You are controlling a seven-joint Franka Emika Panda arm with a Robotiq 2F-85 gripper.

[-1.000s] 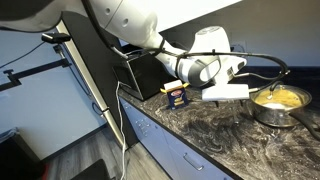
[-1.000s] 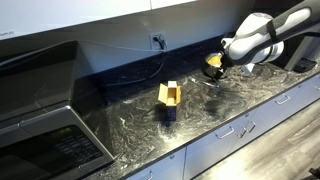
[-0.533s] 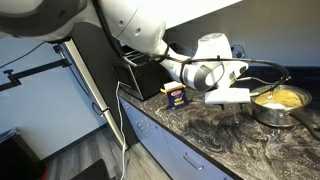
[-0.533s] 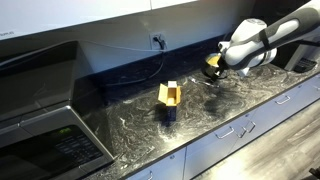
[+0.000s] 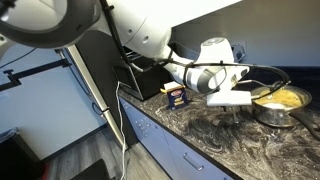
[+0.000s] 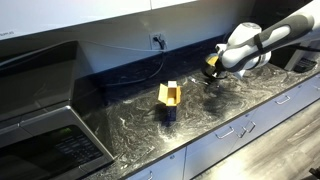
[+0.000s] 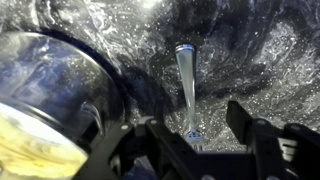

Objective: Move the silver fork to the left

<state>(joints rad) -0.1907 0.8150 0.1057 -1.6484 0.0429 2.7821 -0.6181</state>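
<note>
In the wrist view the silver fork (image 7: pixel 187 85) lies flat on the dark marbled counter, its handle pointing away and its tines between my fingers. My gripper (image 7: pixel 193 128) is open, its two black fingers on either side of the fork's near end, just above the counter. In both exterior views the gripper (image 5: pixel 233 108) (image 6: pixel 213 80) hangs low over the counter beside the steel pot; the fork itself is too small to make out there.
The steel pot of yellow food (image 5: pixel 277 103) (image 7: pixel 45 105) stands right beside the gripper. A small blue-and-yellow box (image 5: pixel 177 96) (image 6: pixel 169 101) stands further along the counter. A microwave (image 6: pixel 40 125) sits at the counter's end.
The arm has shifted slightly along the counter and sunk a little towards it beside the pot. The box and pot have not moved.
</note>
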